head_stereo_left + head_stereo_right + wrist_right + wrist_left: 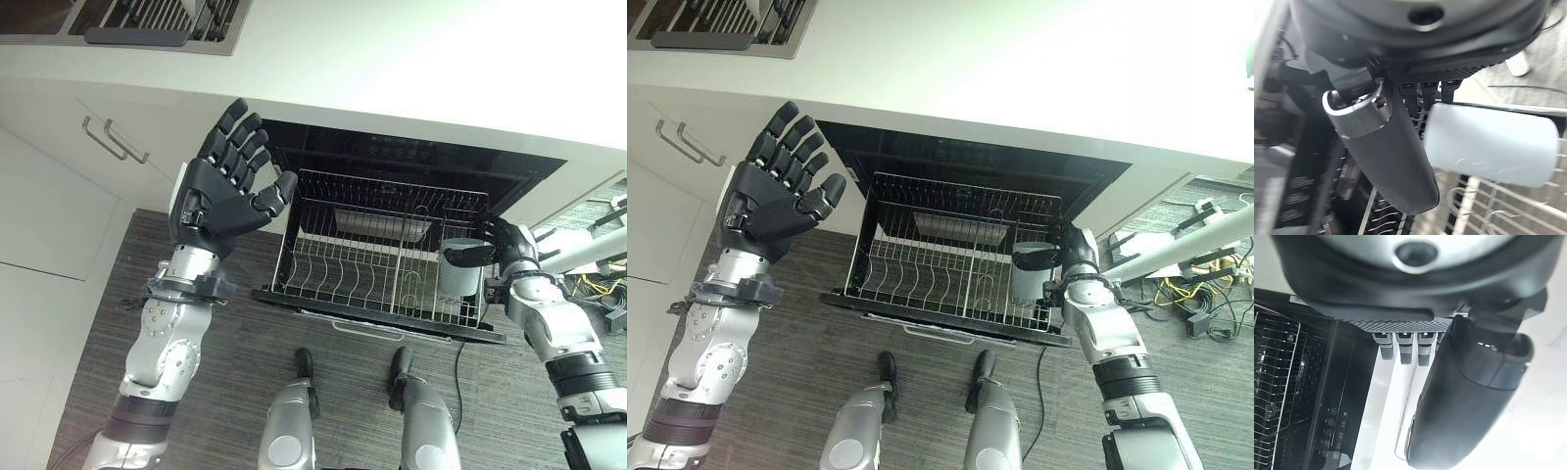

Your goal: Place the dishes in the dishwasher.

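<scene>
no readable text, only tiny unreadable symbols on the dishwasher control panel [1332, 431]

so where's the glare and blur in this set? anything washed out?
Left eye view: the countertop above the dishwasher is blown out to near white. Right eye view: same washout; the rack and cup read clearly. Left wrist view: bright counter behind the left hand, whose thumb looms large. Right wrist view: soft and smeared, though the right hand is fairly sharp.
</scene>
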You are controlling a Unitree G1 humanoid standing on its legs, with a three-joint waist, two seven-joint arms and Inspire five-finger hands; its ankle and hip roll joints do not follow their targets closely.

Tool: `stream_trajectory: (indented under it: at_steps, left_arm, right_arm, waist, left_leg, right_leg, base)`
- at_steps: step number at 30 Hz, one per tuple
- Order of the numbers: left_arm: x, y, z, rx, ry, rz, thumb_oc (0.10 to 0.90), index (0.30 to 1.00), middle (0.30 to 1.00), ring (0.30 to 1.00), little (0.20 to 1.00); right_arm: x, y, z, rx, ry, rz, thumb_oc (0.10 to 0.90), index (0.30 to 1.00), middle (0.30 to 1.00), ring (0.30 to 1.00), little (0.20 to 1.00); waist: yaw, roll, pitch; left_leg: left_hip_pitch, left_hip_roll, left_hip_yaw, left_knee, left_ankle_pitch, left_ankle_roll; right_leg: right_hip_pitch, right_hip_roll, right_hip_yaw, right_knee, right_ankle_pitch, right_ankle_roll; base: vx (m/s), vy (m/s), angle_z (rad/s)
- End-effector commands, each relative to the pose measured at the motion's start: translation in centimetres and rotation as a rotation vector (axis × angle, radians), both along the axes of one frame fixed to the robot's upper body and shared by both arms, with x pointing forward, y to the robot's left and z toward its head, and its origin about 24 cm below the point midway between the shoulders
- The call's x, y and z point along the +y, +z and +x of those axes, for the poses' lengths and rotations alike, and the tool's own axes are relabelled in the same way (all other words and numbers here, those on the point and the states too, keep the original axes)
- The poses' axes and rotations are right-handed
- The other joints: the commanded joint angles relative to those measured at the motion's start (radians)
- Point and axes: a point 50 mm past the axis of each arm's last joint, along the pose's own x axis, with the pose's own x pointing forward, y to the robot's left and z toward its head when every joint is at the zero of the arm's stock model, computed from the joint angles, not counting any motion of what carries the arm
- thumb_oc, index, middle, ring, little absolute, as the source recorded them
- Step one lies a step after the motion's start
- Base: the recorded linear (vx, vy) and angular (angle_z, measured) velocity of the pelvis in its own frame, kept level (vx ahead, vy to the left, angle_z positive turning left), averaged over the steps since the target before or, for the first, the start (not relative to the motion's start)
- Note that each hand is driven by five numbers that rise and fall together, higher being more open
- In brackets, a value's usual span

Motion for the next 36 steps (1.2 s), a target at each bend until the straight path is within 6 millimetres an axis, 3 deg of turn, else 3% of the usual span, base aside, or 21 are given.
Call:
stream_trajectory:
  at_steps: [1,9,21,24,30,33,36]
  left_arm:
    - [0.9,4.6,-3.0,-0.299,0.044,0.015,0.8,0.9,0.9,0.9,0.9]
    - [1.7,3.7,-4.5,-0.305,0.107,0.003,0.8,0.9,0.9,0.9,0.9]
    - [2.6,3.6,-5.6,-0.309,0.16,0.034,0.8,0.9,0.9,0.9,0.9]
    - [2.8,3.3,-5.8,-0.29,0.138,0.071,0.8,0.9,0.9,0.9,0.9]
    - [2.7,2.8,-5.8,-0.253,0.086,0.141,0.8,0.9,0.9,0.9,0.9]
    - [3.1,2.7,-5.9,-0.246,0.091,0.126,0.8,0.9,0.9,0.9,0.9]
    - [3.3,2.6,-5.8,-0.251,0.086,0.082,0.8,0.9,0.9,0.9,0.9]
  right_arm:
    - [0.1,4.0,-0.4,-0.22,0.014,-0.071,0.8,0.9,0.9,0.9,0.9]
    - [-0.4,4.2,-4.0,-0.334,0.013,-0.063,0.8,0.9,0.9,0.9,0.9]
    - [-0.2,4.8,-6.8,-0.468,0.028,0.005,0.8,0.9,0.9,0.9,0.9]
    - [0.3,5.6,-8.1,-0.572,0.089,0.004,0.8,0.9,0.9,0.9,0.9]
    - [0.6,6.0,-9.4,-0.674,0.109,0.024,0.8,0.9,0.9,0.9,0.9]
    - [1.1,6.1,-9.6,-0.715,0.153,0.015,0.8,0.9,0.9,0.9,0.9]
    - [0.7,6.8,-9.5,-0.728,0.163,-0.032,0.8,0.9,0.9,0.9,0.9]
  waist:
    - [-0.024,-0.042,-0.108]
    - [-0.041,-0.064,-0.153]
    - [-0.042,-0.094,-0.212]
    - [-0.041,-0.095,-0.228]
    - [-0.07,-0.088,-0.24]
    - [-0.066,-0.072,-0.241]
    - [-0.076,-0.052,-0.24]
  left_leg:
    - [-0.02,-0.008,0.009,0.112,-0.202,0.014]
    - [0.01,-0.002,0.03,0.112,-0.217,0.02]
    - [0.066,-0.015,0.056,0.112,-0.259,0.042]
    - [0.086,-0.045,0.061,0.112,-0.28,0.061]
    - [0.09,-0.088,0.05,0.112,-0.286,0.077]
    - [0.103,-0.088,0.059,0.112,-0.304,0.099]
    - [0.094,-0.078,0.057,0.112,-0.29,0.103]
  right_leg:
    - [0.071,0.019,0.017,-0.043,-0.12,0.075]
    - [0.098,0.02,0.028,-0.043,-0.126,0.089]
    - [0.147,-0.009,0.006,-0.043,-0.122,0.138]
    - [0.163,-0.048,-0.007,-0.043,-0.105,0.169]
    - [0.138,-0.069,0.02,-0.043,-0.022,0.175]
    - [0.191,-0.021,-0.048,-0.043,-0.035,0.167]
    - [0.251,0.118,-0.049,-0.043,-0.119,0.112]
  base:
    - [0.03,0.02,0.01]
    - [0.04,0.049,-0.04]
    - [0.03,0.083,-0.04]
    - [0.02,0.319,-0.05]
    - [0.03,0.175,-0.11]
    - [-0.05,0.18,-0.15]
    - [-0.08,0.082,-0.56]
